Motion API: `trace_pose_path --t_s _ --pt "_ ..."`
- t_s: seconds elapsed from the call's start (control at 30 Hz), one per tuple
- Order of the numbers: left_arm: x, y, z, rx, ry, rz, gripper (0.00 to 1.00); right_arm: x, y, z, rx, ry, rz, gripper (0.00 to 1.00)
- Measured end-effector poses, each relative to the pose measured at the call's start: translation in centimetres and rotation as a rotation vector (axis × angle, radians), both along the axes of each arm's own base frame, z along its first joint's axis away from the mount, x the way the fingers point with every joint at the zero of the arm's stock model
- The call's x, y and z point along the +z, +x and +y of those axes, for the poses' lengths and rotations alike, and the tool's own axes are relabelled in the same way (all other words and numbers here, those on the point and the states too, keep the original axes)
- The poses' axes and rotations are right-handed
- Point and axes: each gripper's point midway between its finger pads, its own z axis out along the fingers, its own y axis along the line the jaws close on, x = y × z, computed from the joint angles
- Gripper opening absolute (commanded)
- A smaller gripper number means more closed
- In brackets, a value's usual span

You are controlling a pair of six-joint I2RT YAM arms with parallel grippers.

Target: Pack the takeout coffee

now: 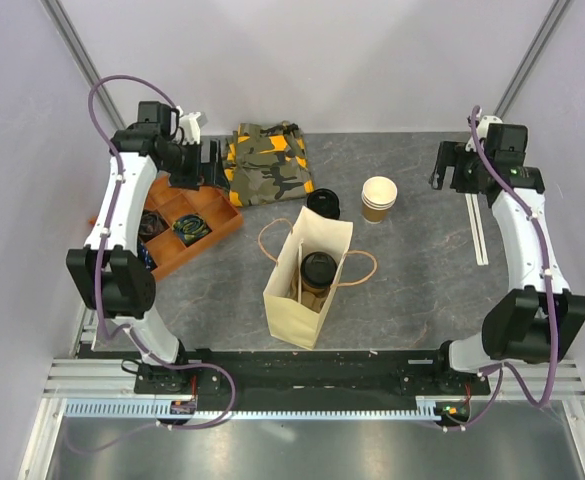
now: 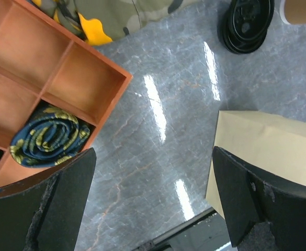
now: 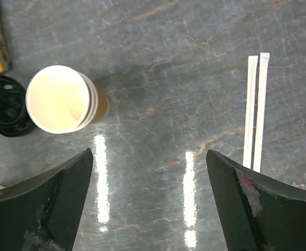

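Note:
The takeout coffee [image 1: 318,272], a brown cup with a black lid, stands inside the open tan paper bag [image 1: 294,300] at the table's middle; a white straw leans in the bag beside it. The bag's side also shows in the left wrist view [image 2: 278,151]. My left gripper [image 1: 194,165] is open and empty, up at the far left over the orange tray. My right gripper [image 1: 459,168] is open and empty at the far right, above bare table.
An orange compartment tray [image 1: 222,222] holds rolled cloths [image 2: 51,137]. A camouflage cloth [image 1: 267,160] lies at the back. A stack of lidless tan cups [image 1: 379,197] and loose black lids [image 1: 323,203] sit behind the bag. Two wrapped straws [image 3: 256,110] lie at the right.

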Motion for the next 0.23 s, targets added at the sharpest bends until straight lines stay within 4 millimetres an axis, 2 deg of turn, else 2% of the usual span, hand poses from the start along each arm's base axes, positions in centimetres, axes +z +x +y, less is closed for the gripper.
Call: trace_pose_path --t_s 0.1,0.23 --pt "0.1 0.8 0.1 0.001 0.005 -0.011 1.00 -1.2 0.2 -0.9 -0.004 -0.015 0.034 0.98" --pt "-0.1 1.3 0.0 0.001 0.004 -0.014 1.00 -1.8 0.2 -1.2 -0.003 -0.018 0.053 0.98"
